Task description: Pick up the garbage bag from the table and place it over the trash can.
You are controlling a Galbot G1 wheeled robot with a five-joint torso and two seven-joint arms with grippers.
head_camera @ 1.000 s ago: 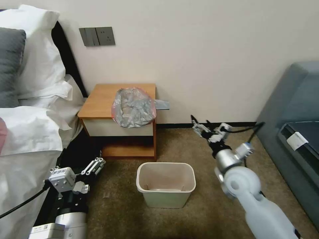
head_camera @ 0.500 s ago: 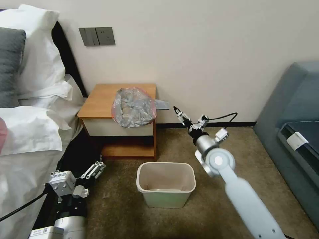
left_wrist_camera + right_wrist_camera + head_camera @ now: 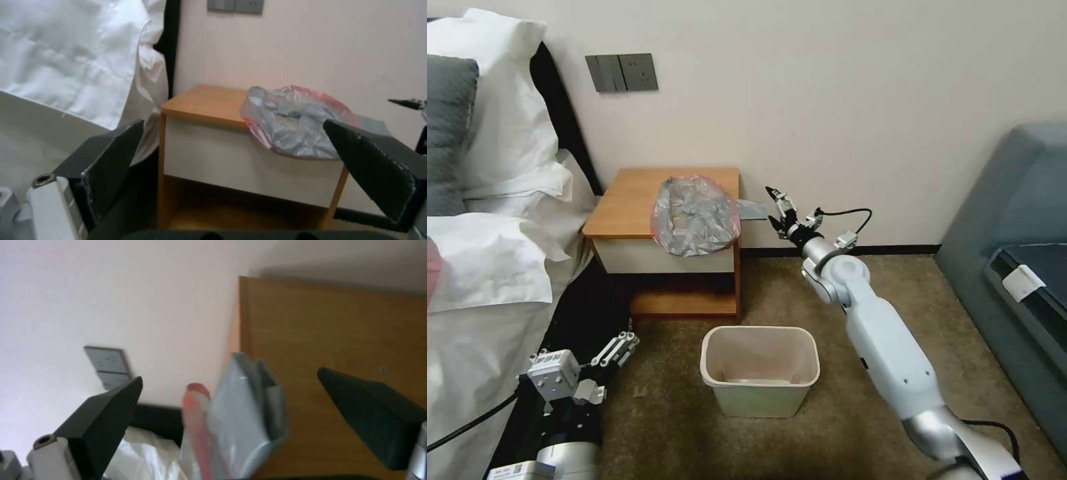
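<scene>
Reaching farther toward the surface (image 3: 627, 200), right gripper (image 3: 774, 204) gapes wide just beside the crinkly grey plastic garbage bag (image 3: 696, 215); left gripper (image 3: 616, 347) hangs low, spread wide.

Garbage bag (image 3: 696, 215): crinkled, translucent grey plastic with a pinkish-red edge, lying in a loose heap on the front right part of the bench top, its lower edge drooping over the white drawer front and a flat grey flap jutting past the right side. Bench (image 3: 627, 200): small orange-brown wooden nightstand against the wall. Trash can (image 3: 760, 371): cream-beige, upright on the carpet, just in front of the bench.
</scene>
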